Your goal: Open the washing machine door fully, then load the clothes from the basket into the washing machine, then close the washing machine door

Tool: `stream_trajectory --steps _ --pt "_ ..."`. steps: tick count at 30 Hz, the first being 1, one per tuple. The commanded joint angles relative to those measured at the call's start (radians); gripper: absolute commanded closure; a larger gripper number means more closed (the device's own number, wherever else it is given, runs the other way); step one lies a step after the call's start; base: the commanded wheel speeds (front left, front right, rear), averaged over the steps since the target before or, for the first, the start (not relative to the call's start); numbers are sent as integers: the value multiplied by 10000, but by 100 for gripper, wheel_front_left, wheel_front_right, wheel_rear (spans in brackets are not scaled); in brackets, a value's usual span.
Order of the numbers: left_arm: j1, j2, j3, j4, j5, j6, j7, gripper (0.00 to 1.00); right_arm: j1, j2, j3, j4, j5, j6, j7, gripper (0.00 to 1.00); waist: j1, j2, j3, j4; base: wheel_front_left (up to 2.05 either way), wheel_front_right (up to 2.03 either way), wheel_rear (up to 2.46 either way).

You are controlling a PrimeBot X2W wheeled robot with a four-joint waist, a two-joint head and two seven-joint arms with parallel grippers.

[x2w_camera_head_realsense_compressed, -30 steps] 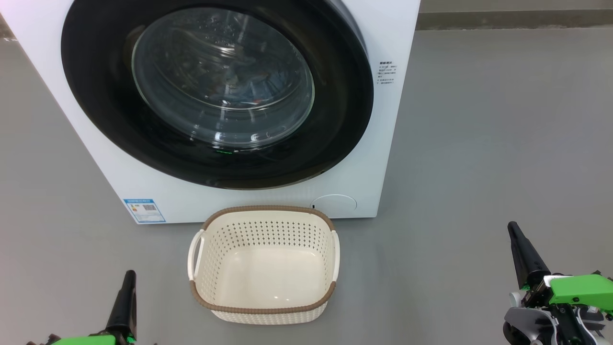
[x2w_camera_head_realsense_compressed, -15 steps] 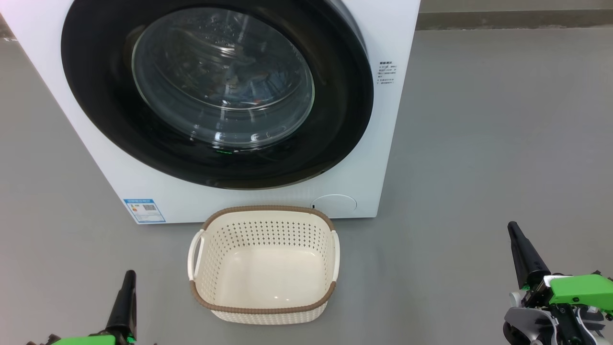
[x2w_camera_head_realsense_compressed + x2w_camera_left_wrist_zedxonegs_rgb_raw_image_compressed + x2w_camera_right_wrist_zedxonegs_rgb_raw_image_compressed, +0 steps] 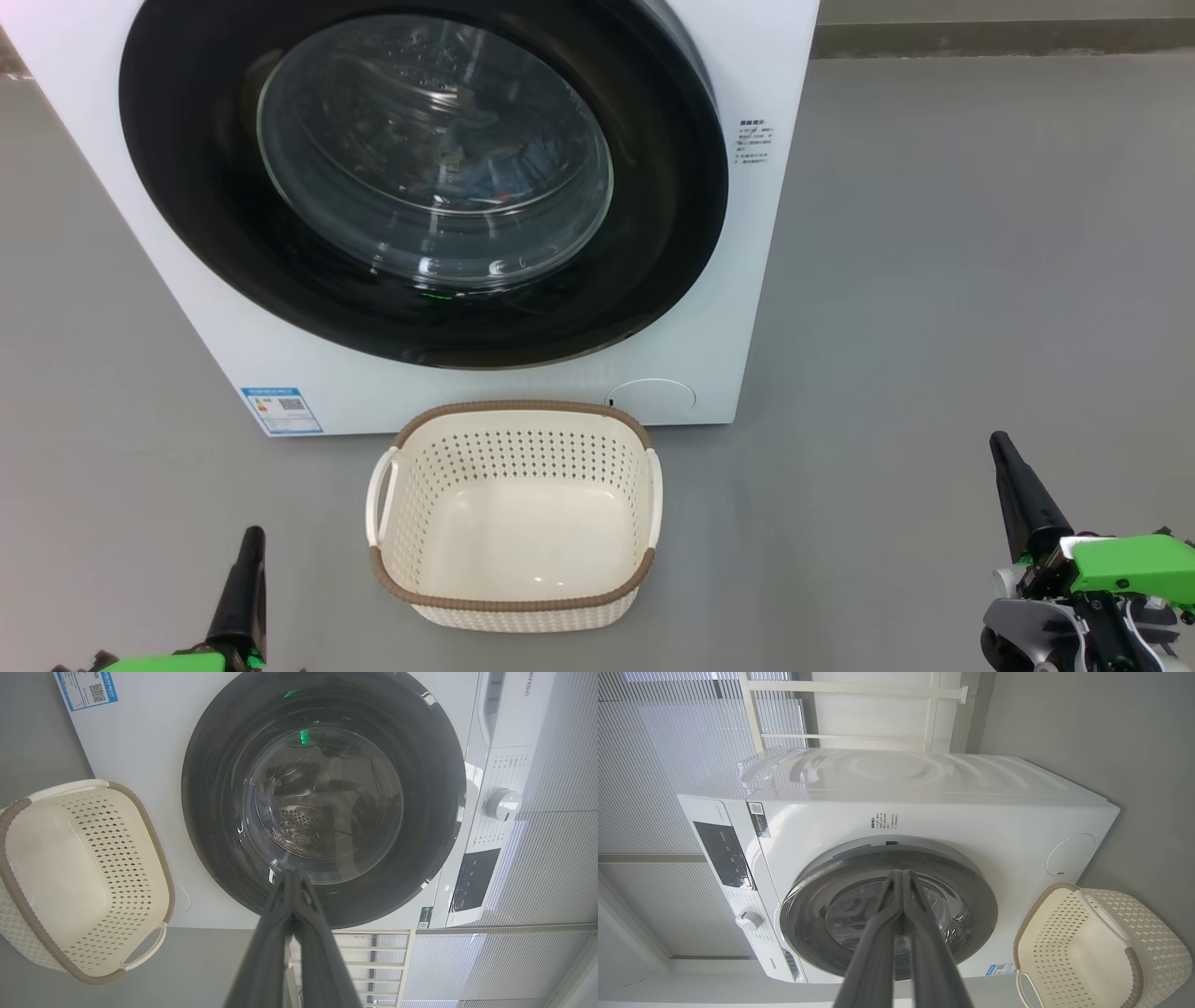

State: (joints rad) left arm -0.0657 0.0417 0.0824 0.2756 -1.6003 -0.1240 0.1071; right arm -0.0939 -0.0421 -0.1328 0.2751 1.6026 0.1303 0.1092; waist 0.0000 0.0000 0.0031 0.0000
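White washing machine (image 3: 756,280): on the grey floor (image 3: 934,280), facing the robot.
Black door (image 3: 187,205): looks shut flush; can't confirm the latch caught.
Basket (image 3: 523,408): empty, just in front of the machine.
Clothes (image 3: 471,182): bluish blur with an orange fleck behind the glass (image 3: 373,112), so probably loaded.
Left gripper (image 3: 250,541): fingers pressed together, holding nothing.
Right gripper (image 3: 1001,446): same.
Risk: door swings back out if the latch missed or fabric is trapped in the seal.

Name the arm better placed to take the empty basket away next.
Left, probably. The left fingers, shut, lie nearer the empty basket and its side handle; the right fingers, also shut, are farther off.
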Motion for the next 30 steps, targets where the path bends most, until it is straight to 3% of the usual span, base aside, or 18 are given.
stream_trajectory --steps 1,30 --pt "-425 86 324 -303 -75 -67 69 100 -141 -82 182 -303 54 4 46 100 0 0 0 0 0 0 0" --pt "-424 86 325 -304 -74 -67 70 100 -141 -81 186 -303 57 4 44 100 0 0 0 0 0 0 0"
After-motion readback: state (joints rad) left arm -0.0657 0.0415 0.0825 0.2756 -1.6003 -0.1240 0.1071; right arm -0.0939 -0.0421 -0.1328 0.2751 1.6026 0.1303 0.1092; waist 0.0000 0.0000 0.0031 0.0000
